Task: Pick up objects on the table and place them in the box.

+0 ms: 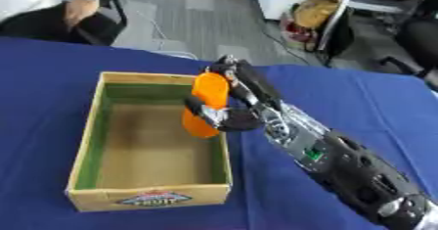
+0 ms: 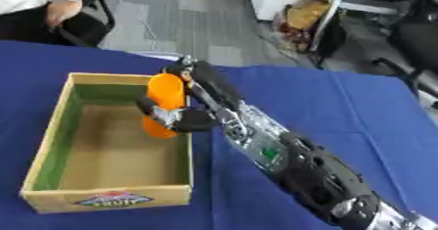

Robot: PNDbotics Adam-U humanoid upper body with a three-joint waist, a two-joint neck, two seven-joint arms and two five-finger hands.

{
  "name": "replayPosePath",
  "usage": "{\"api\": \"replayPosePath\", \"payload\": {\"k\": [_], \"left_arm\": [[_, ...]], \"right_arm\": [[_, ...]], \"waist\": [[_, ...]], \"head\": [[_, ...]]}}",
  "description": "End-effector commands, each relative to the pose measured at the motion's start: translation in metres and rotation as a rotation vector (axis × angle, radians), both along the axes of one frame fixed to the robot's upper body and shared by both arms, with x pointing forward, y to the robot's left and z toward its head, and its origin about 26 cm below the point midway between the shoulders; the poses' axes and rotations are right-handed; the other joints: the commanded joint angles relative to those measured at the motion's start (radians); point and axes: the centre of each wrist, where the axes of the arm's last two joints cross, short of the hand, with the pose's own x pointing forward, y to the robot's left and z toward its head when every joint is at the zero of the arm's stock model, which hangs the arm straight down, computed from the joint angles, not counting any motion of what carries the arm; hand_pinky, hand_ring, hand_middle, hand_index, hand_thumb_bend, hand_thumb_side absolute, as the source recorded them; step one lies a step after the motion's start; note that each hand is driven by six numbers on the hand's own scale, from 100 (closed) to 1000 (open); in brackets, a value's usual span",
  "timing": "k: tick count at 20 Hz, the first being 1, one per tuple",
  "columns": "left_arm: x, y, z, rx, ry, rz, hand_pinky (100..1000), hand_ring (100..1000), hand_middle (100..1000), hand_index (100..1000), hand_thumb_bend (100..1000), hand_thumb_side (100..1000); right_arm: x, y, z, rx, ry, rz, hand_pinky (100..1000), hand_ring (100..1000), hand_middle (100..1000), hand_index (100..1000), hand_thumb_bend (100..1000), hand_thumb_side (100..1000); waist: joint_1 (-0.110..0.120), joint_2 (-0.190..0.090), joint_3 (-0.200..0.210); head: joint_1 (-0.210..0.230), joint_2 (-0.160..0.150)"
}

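Blue table [image 1: 359, 102], right hand [image 1: 229, 107] curled around an orange object [image 1: 207, 102], held over the box's [image 1: 90, 136] right wall, inside bare.

Right hand [image 1: 232, 107], fingers curled, gripping

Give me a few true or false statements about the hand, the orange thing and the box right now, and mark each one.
1. The right hand holds the orange object. True.
2. The orange object lies flat on the blue tablecloth. False: it is held over the box's right side.
3. The cardboard box has a green inner wall. True.
4. The left hand reaches into the box. False: no left hand shows.
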Motion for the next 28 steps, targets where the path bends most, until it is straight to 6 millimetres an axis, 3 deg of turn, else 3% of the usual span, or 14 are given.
{"api": "replayPosePath", "payload": {"k": [1,4,5,6,7,8,9,10,12,16,22,23,24,28], "left_arm": [[-0.005,-0.003,0.009,-0.009,-0.033,-0.018,719,672,723,703,131,847],[-0.005,-0.005,0.010,-0.008,-0.035,-0.020,718,672,722,703,131,848],[-0.005,-0.005,0.010,-0.007,-0.036,-0.020,718,672,722,703,131,848],[-0.005,-0.005,0.010,-0.007,-0.037,-0.020,718,672,721,704,131,848],[-0.005,-0.005,0.011,-0.007,-0.037,-0.019,718,672,721,704,131,848],[-0.005,-0.005,0.011,-0.007,-0.037,-0.020,718,672,721,704,131,848],[-0.005,-0.005,0.011,-0.006,-0.037,-0.020,718,672,721,704,131,848],[-0.005,-0.005,0.011,-0.006,-0.037,-0.019,718,672,721,704,131,848],[-0.005,-0.005,0.011,-0.004,-0.037,-0.018,718,672,721,704,131,849],[-0.005,-0.005,0.011,-0.004,-0.039,-0.018,718,672,721,703,131,849],[-0.005,-0.003,0.010,-0.002,-0.040,-0.008,718,672,721,702,130,850],[-0.004,-0.001,0.010,0.001,-0.040,0.001,718,672,721,702,147,853],[-0.004,0.000,0.010,0.002,-0.040,0.009,718,672,721,701,129,850],[0.000,0.016,0.003,0.018,-0.034,0.085,717,672,721,697,125,853]], "right_arm": [[0.001,-0.012,0.015,-0.008,-0.040,-0.034,100,100,100,202,100,874],[0.002,-0.016,0.014,0.018,-0.041,-0.047,100,100,158,354,340,974],[0.002,-0.017,0.014,0.022,-0.041,-0.048,100,100,134,334,328,971],[0.003,-0.019,0.012,0.020,-0.035,-0.054,100,276,463,595,561,1000],[0.004,-0.020,0.011,0.013,-0.025,-0.064,100,372,540,667,597,1000],[0.004,-0.022,0.010,0.006,-0.014,-0.076,339,510,660,759,646,1000],[0.005,-0.023,0.009,0.002,-0.006,-0.086,338,530,674,770,649,1000],[0.006,-0.024,0.008,0.000,-0.002,-0.091,619,692,777,858,683,1000],[0.006,-0.024,0.007,-0.006,0.001,-0.095,734,760,811,894,711,1000],[0.007,-0.024,0.005,-0.025,0.010,-0.092,813,814,864,935,733,1000],[0.005,-0.023,0.003,-0.009,0.017,-0.073,800,804,866,923,726,1000],[0.001,-0.020,0.002,0.006,0.011,-0.053,800,804,863,923,571,1000],[-0.003,-0.018,0.002,0.023,0.006,-0.034,780,785,849,907,711,1000],[-0.033,0.001,-0.014,0.110,0.019,0.057,734,737,819,870,696,1000]], "waist": [[0.002,-0.014,0.006],[-0.005,-0.012,0.012],[-0.006,-0.011,0.014],[-0.008,-0.010,0.014],[-0.008,-0.010,0.015],[-0.009,-0.010,0.015],[-0.008,-0.010,0.015],[-0.008,-0.010,0.014],[-0.007,-0.010,0.013],[-0.005,-0.010,0.012],[-0.005,-0.010,0.000],[-0.004,-0.010,-0.008],[-0.004,-0.011,-0.016],[0.003,-0.023,-0.073]], "head": [[-0.018,-0.024],[-0.017,-0.032],[-0.016,-0.033],[-0.014,-0.034],[-0.012,-0.034],[-0.009,-0.035],[-0.007,-0.036],[-0.004,-0.037],[-0.001,-0.039],[0.002,-0.039],[0.003,-0.038],[0.008,-0.038],[0.013,-0.039],[0.044,-0.036]]}}
